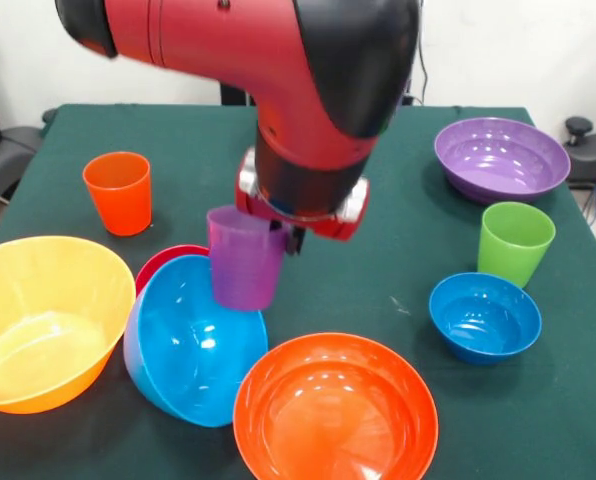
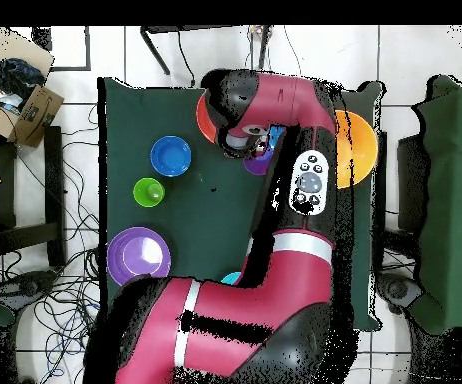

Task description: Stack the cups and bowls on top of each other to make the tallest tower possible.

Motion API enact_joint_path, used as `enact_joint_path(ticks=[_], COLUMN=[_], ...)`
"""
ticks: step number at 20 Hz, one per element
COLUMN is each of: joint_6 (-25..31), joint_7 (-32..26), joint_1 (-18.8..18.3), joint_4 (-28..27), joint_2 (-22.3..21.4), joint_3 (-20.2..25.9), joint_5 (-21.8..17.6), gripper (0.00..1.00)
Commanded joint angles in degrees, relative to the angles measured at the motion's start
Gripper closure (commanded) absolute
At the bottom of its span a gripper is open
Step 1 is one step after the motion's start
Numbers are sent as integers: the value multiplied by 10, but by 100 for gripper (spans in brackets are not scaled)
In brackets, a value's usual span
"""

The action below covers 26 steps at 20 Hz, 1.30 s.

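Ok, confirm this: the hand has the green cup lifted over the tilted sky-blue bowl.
Wrong colour. In the front view the hand holds the purple cup over the tilted sky-blue bowl. The green cup stands on the table, untouched.

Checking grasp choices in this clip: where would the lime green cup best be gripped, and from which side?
Probably at the rim, from straight above. The lime green cup stands upright, mouth open upward, apart from the dark blue bowl in front of it and the purple bowl behind. One finger inside and one outside the thin wall suits its smooth taper.
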Motion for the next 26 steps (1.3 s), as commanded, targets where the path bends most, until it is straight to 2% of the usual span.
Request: enact_joint_path(ticks=[1, 5, 8, 13, 15, 21, 26], joint_6=[-47, -36, -45, -103, -144, -213, -169], joint_7=[61, 124, 110, 89, 89, 79, 54], joint_1=[19, 36, 25, 17, 19, 14, 15], joint_4=[156, 151, 159, 196, 214, 225, 204], joint_2=[-70, -73, -80, -83, -85, -76, -77], joint_3=[9, -26, -24, -14, -14, 8, 4], joint_5=[0, -7, 2, 4, 0, 11, 15], gripper=[100, 100, 100, 100, 100, 100, 100])
